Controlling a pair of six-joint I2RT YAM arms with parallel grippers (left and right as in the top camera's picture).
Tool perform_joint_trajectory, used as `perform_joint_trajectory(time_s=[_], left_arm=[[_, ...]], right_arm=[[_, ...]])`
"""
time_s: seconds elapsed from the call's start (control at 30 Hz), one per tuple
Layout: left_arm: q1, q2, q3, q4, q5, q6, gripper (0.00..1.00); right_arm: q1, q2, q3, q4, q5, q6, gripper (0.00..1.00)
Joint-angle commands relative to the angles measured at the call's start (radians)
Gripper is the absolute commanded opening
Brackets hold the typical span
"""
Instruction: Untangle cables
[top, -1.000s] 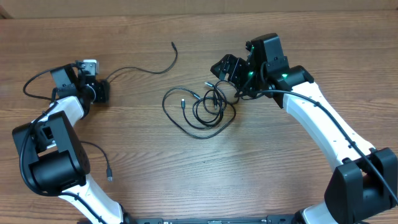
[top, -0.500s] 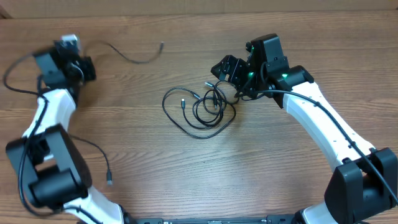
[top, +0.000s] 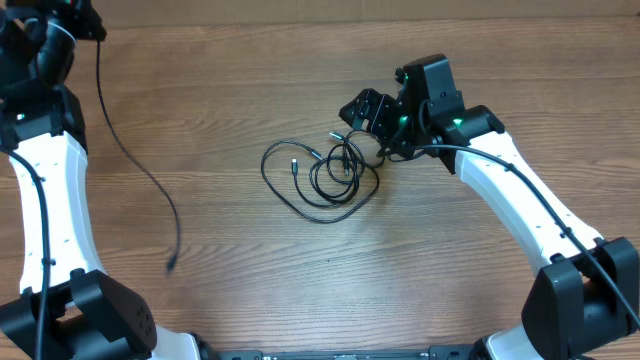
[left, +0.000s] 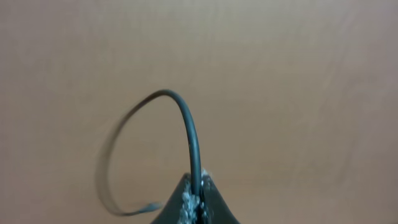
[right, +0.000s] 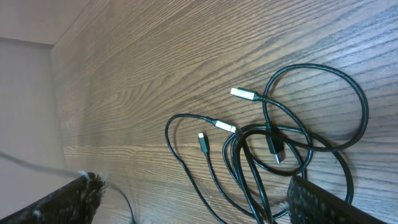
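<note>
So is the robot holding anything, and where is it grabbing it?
The left gripper pinches one loose cable near one end; the rest dangles. The right gripper is open, holding nothing.

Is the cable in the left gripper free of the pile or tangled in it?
Free: the cable hangs from the shut left gripper, well apart from the tangled pile.

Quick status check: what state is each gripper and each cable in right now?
Left gripper: shut on one cable.
Single cable: held at one end, hanging loose, apart from the knot.
Knot of cables: tangled loops lying on the table, not held.
Right gripper: open, empty, at the knot's edge.
</note>
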Motion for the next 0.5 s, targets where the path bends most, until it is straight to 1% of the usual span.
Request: perform_joint_trajectory(time_s=[0.0,0.1,0.17,0.2,0.3,0.4,0.47], left_arm=[[0.001,-0.016,0.026,0.101,0.046,-0.22,0.04],[0.001,-0.016,0.026,0.288,0.026,-0.281,0.04],[0.001,-0.016,0.026,0.398,-0.008,-0.347,0.04],[0.001,-0.016,0.026,0.443,-0.027,-0.401,0.04],[0.001,-0.016,0.027,0.486,-0.048,-0.515,0.04],[-0.007,-0.016,0.027,0.491,-0.048,-0.622,0.04],[-0.02,-0.016,0.027,0.489,-0.047,-0.628,0.04]], right_arm=[[0.005,0.0,-0.005,0.003,0.01,-0.004,0.93],[0.005,0.0,-0.005,0.002,0.01,-0.004,0.93],[0.005,0.0,-0.005,0.002,0.01,-0.004,0.93],[0.005,0.0,-0.005,0.003,0.01,-0.004,0.93],[0.005,0.0,-0.005,0.003,0.01,-0.004,0.93],[0.005,0.0,-0.005,0.003,0.01,-0.004,0.93],[0.005,0.0,-0.005,0.003,0.01,-0.004,0.93]])
